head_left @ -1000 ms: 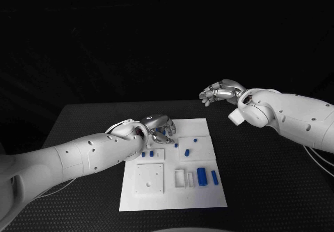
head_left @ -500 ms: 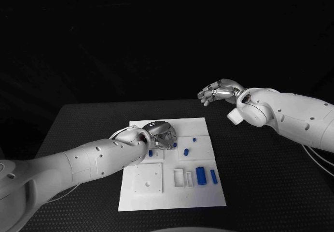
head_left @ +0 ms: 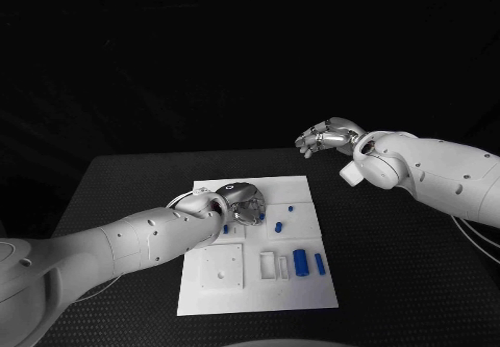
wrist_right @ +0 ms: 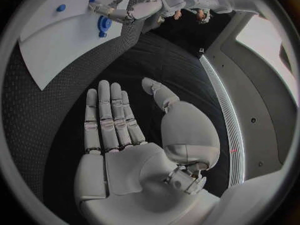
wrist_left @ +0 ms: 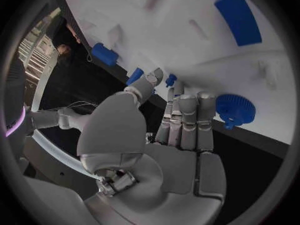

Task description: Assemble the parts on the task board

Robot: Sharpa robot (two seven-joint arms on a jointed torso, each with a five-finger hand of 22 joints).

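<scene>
The white task board (head_left: pixel 302 289) lies in the middle of the black table. My left hand (head_left: pixel 242 204) hovers low over its far half, with its fingers partly curled side by side (wrist_left: pixel 181 115) and nothing clearly held. A blue gear (wrist_left: pixel 235 109) lies on the board right beside those fingers, and it also shows in the right wrist view (wrist_right: pixel 103 24). Small blue bits show past the thumb tip; contact cannot be told. A thick blue cylinder (head_left: pixel 301 263) and a slim blue rod (head_left: pixel 320 264) lie on the board's near right. My right hand (head_left: pixel 325 137) hangs open and empty, raised beyond the board's far right corner.
Small blue pegs sit at mid-board (head_left: pixel 279 228), further back (head_left: pixel 290 209) and by my left forearm (head_left: pixel 224 229). A square white plate (head_left: pixel 223 267) and narrow white slots (head_left: pixel 270 266) occupy the near half. Black table (head_left: pixel 396 275) surrounds the board.
My left hand has turned and shifted slightly nearer over the board. The right hand has stayed in place.
</scene>
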